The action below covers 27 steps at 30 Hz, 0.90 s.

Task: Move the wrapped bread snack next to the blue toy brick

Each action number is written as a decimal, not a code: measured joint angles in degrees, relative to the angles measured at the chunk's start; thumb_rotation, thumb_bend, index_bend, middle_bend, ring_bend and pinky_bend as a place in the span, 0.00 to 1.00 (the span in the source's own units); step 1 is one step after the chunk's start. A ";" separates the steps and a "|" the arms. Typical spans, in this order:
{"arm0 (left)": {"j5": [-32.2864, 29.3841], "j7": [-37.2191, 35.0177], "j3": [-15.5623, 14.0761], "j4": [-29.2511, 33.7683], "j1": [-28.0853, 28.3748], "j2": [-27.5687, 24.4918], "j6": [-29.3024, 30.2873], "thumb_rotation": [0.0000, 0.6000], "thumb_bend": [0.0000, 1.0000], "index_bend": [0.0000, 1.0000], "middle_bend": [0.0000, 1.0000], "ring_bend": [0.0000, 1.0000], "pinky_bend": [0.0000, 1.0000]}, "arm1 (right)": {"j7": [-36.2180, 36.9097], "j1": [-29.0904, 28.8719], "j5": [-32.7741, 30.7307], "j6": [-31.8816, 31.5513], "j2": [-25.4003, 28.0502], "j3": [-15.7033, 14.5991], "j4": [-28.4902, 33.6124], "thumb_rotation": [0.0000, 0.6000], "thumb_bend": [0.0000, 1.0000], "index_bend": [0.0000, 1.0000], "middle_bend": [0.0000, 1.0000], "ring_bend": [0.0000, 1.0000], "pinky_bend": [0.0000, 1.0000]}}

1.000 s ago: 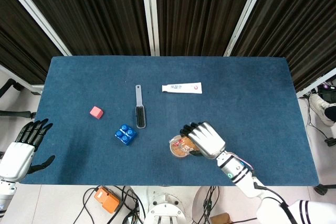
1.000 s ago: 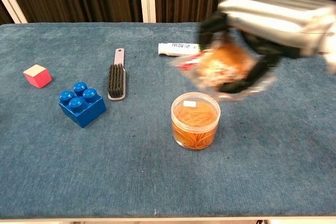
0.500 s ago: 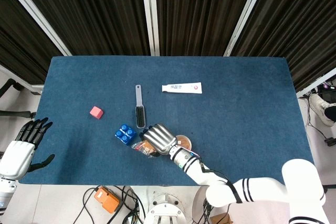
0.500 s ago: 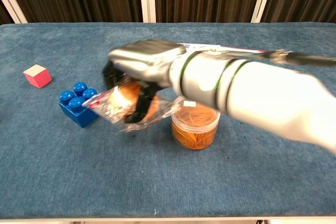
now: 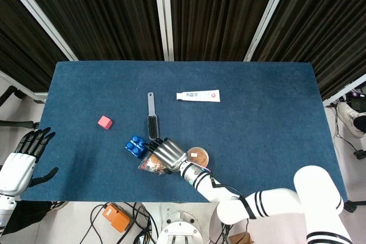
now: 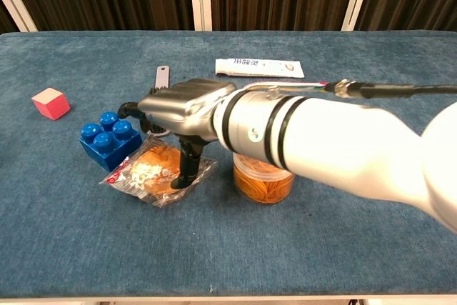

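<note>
The wrapped bread snack (image 6: 148, 175), a bun in clear crinkly film, lies on the blue cloth just right of and in front of the blue toy brick (image 6: 109, 140). My right hand (image 6: 182, 108) arches over the snack, thumb pressed on the wrapper's right edge and fingers behind it, still holding it. From above, the right hand (image 5: 167, 154) covers part of the snack (image 5: 151, 166), beside the brick (image 5: 136, 146). My left hand (image 5: 22, 161) hangs open off the table's left edge, holding nothing.
A clear tub (image 6: 265, 178) of orange contents stands right behind my right forearm. A brush (image 5: 152, 121), a white tube (image 5: 198, 95) and a pink cube (image 5: 104, 122) lie farther back. The table's front edge (image 6: 214, 294) is near.
My right hand carried the snack leftward from above the tub and lowered it onto the cloth beside the blue brick. The left hand has barely moved.
</note>
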State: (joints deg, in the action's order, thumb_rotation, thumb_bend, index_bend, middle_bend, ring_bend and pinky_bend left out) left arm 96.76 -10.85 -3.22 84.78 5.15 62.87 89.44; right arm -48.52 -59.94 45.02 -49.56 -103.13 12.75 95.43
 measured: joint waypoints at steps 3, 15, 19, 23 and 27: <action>0.06 -0.13 0.02 -0.10 -0.01 -0.02 0.09 1.00 0.19 0.00 0.00 0.00 0.01 | -0.18 0.38 1.49 -2.52 1.84 -0.84 2.48 1.00 0.36 0.00 0.18 0.17 0.40; -0.03 1.55 0.08 0.55 0.12 0.21 -0.33 1.00 0.19 0.00 0.00 0.00 0.01 | 5.91 15.12 28.95 -20.24 24.18 -12.22 17.80 1.00 0.36 0.00 0.00 0.00 0.23; -0.04 2.50 0.22 0.86 -0.09 0.35 0.15 1.00 0.19 0.00 0.00 0.00 0.01 | 10.30 27.26 37.85 -33.23 30.21 -19.73 15.65 1.00 0.36 0.00 0.00 0.00 0.11; -0.33 3.02 0.25 1.07 -0.40 0.58 0.29 1.00 0.19 0.00 0.00 0.00 0.01 | 20.96 39.45 39.97 -43.82 31.97 -24.24 6.96 1.00 0.36 0.00 0.00 0.00 0.02; 0.05 3.46 0.09 1.09 -0.56 0.79 0.50 1.00 0.19 0.00 0.00 0.00 0.01 | 31.27 46.11 41.41 -47.44 32.04 -26.35 -3.27 1.00 0.36 0.00 0.00 0.00 0.00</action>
State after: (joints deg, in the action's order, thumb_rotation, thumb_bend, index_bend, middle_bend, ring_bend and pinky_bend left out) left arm 96.80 -7.39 -3.12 85.87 4.59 63.66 89.94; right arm -17.25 -13.83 86.43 -96.99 -71.09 -13.60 92.16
